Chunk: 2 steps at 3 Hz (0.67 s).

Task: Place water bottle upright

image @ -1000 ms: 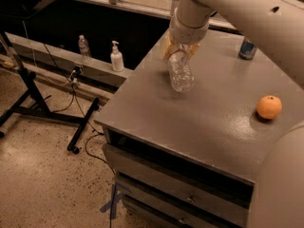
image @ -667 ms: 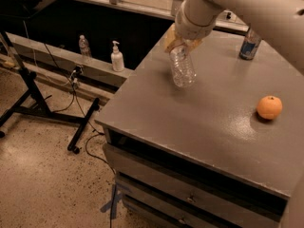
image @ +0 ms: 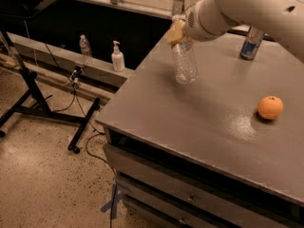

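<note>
Well apart from orange [image: 270, 107] and can [image: 250, 44], pincer [image: 176, 32] grips water bottle [image: 184, 63].

Above table [image: 199, 122], claw [image: 175, 32] clasping water bottle [image: 184, 63] top; orange [image: 270, 107] right, can [image: 250, 44] behind.
</note>
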Each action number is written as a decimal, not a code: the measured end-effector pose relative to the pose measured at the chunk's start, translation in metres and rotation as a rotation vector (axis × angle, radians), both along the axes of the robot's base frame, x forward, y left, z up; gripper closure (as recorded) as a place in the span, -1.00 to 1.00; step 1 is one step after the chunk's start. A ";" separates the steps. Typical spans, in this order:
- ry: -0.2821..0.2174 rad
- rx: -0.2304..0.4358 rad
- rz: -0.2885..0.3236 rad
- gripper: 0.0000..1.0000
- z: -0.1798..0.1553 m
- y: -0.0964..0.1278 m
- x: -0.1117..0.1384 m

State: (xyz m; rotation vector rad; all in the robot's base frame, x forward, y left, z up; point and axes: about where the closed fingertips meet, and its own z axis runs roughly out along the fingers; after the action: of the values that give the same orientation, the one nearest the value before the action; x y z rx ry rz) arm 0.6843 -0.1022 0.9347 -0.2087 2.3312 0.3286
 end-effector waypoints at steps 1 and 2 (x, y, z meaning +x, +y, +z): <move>-0.125 0.079 0.025 1.00 0.014 -0.003 -0.006; -0.252 0.146 0.053 1.00 0.027 -0.001 -0.015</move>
State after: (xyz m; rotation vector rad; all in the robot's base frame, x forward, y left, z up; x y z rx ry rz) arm 0.6690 -0.1033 0.9620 -0.2266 2.0472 0.4688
